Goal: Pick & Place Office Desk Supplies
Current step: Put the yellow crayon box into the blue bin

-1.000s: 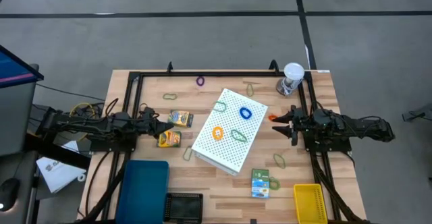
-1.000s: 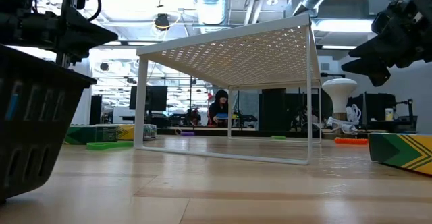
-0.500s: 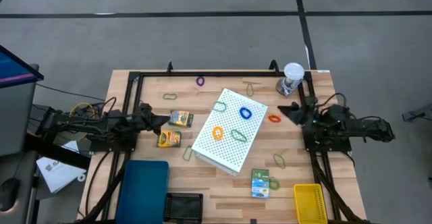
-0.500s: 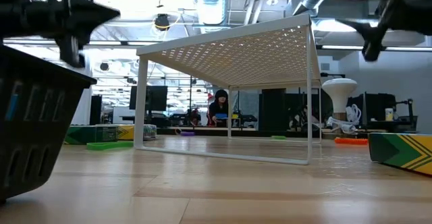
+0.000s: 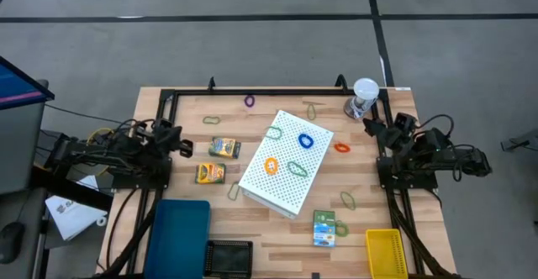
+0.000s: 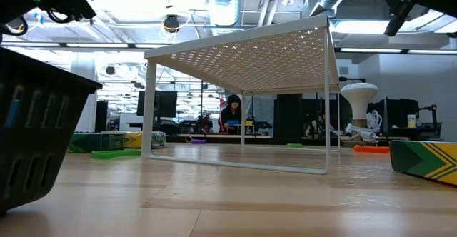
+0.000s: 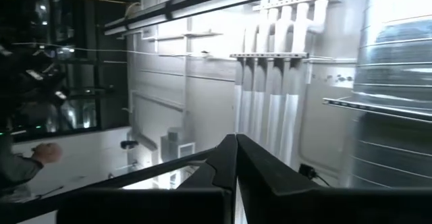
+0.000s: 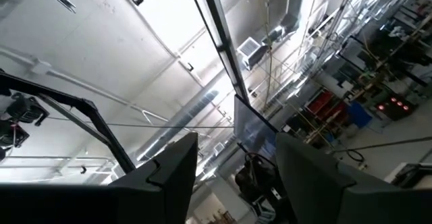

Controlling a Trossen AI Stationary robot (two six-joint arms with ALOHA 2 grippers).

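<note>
Two yellow-orange crayon boxes [image 5: 224,148] [image 5: 210,173] lie flat on the left half of the table. The green card box [image 5: 324,227] lies near the near edge. Rubber bands lie scattered on the wood: purple [image 5: 250,101], orange [image 5: 341,147], olive [image 5: 347,199]. A blue band [image 5: 305,141] and another orange band [image 5: 271,166] rest on top of the white perforated box [image 5: 286,161]. My left gripper [image 5: 183,147] is shut and raised left of the crayon boxes, tipped up; its wrist view [image 7: 236,158] shows walls and pipes. My right gripper [image 5: 368,126] is open and raised right of the orange band, also tipped up [image 8: 236,177].
A lamp with a white top [image 5: 363,98] stands at the far right corner. A yellow bin [image 5: 385,252], a black basket [image 5: 229,258] and a blue bin [image 5: 181,237] sit along the near edge. A black frame [image 5: 277,92] borders the work area. A person shows far behind the table [image 6: 232,114].
Both arms have drawn back from the middle of the table and tipped their grippers upward. The left gripper has moved toward the left edge, away from the crayon boxes. The right gripper has moved toward the right and far edges, away from the orange band. No object has moved.
</note>
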